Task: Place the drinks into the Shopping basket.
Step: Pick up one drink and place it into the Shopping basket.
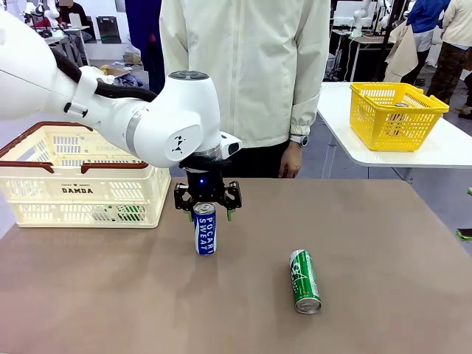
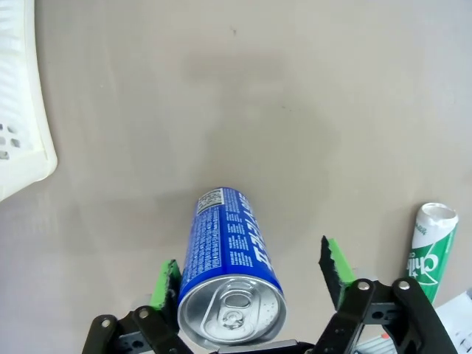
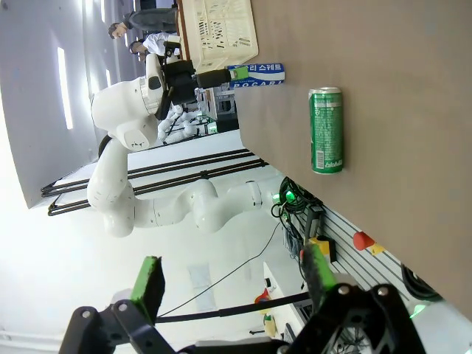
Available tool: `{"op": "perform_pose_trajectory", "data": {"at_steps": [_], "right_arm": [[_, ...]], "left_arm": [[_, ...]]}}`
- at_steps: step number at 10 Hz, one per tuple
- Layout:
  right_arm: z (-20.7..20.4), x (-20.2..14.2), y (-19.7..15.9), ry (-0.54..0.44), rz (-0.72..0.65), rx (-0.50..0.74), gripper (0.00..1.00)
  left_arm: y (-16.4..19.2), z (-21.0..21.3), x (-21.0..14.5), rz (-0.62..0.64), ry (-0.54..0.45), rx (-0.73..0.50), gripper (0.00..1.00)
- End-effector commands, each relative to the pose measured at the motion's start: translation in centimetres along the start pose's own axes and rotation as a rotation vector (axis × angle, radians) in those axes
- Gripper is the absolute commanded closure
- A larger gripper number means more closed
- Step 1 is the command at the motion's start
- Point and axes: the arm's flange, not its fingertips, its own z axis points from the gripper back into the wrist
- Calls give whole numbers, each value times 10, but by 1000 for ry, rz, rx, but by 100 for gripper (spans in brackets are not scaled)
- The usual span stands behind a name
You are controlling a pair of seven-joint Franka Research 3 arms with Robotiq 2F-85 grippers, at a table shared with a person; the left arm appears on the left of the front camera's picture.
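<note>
In the front view, the left gripper (image 1: 207, 209) hangs straight down over the upright Pocari Sweat can (image 1: 205, 234), its fingers astride the can's top. This looks like the grasp step for the next drink. The Shopping basket (image 1: 77, 190) stands to the gripper's left and just behind it. The green can (image 1: 304, 281) lies on its side off to the gripper's right.

In the left wrist view, the green pads (image 2: 335, 262) flank the can. One pad shows a clear gap, so the jaws are open and not yet clamped. The next move probably calls for a square squeeze, a lift above the basket rim, then a carry leftward.

In the right wrist view, the right gripper (image 3: 232, 284) is spread and empty, with the green can well ahead of it.

The table (image 1: 110, 295) is plain matte brown. Beyond the left gripper stands a person (image 1: 243, 66), and a yellow basket (image 1: 398, 110) sits on a white side table in a busy hall.
</note>
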Motion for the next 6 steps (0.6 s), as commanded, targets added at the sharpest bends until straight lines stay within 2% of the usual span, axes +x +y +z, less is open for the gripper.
{"op": "perform_pose_trajectory", "data": {"at_steps": [1,6], "right_arm": [[3,-2,4,8,-16,-2,0],[3,-2,4,8,-16,-2,0]], "left_arm": [[-1,4,1,8,3,40,100],[0,6,-3,4,0,43,100]]}}
